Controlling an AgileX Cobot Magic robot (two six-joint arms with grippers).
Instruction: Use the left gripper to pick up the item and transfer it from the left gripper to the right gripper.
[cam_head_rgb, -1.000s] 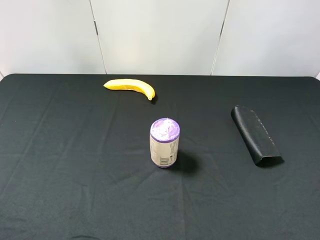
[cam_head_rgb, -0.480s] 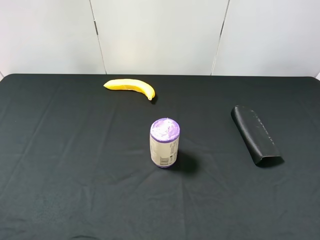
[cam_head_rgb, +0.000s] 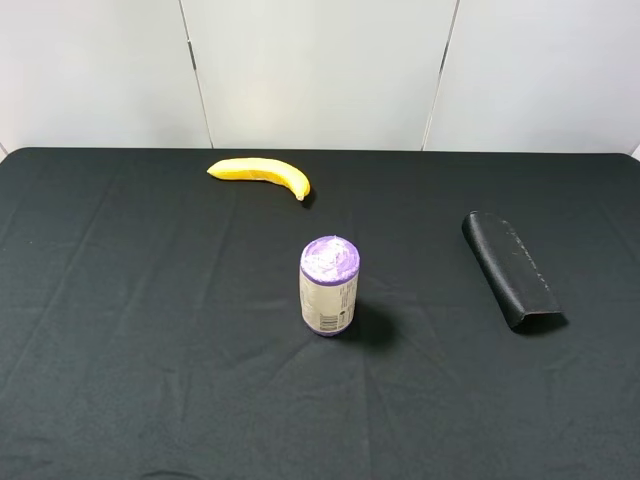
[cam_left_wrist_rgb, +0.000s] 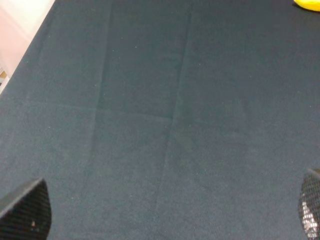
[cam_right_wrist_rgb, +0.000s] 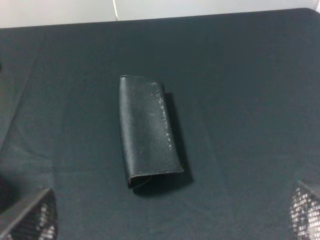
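Note:
The item (cam_head_rgb: 508, 268), a long flat black case, lies on the black tablecloth at the right of the exterior high view, apart from everything else. The right wrist view shows the item (cam_right_wrist_rgb: 147, 130) lying flat, its wedge-shaped end nearer the camera. My right gripper (cam_right_wrist_rgb: 167, 215) is open, its fingertips (cam_right_wrist_rgb: 30, 217) spread wide, short of the case and not touching it. My left gripper (cam_left_wrist_rgb: 167, 210) is open too, its fingertips (cam_left_wrist_rgb: 25, 212) over bare cloth with nothing between them. Neither arm appears in the exterior high view.
A purple-topped can (cam_head_rgb: 329, 285) stands upright at the table's middle. A yellow banana (cam_head_rgb: 260, 173) lies at the back, left of centre, and its tip (cam_left_wrist_rgb: 307, 4) shows in the left wrist view. The table (cam_head_rgb: 150, 300) ends at a white wall.

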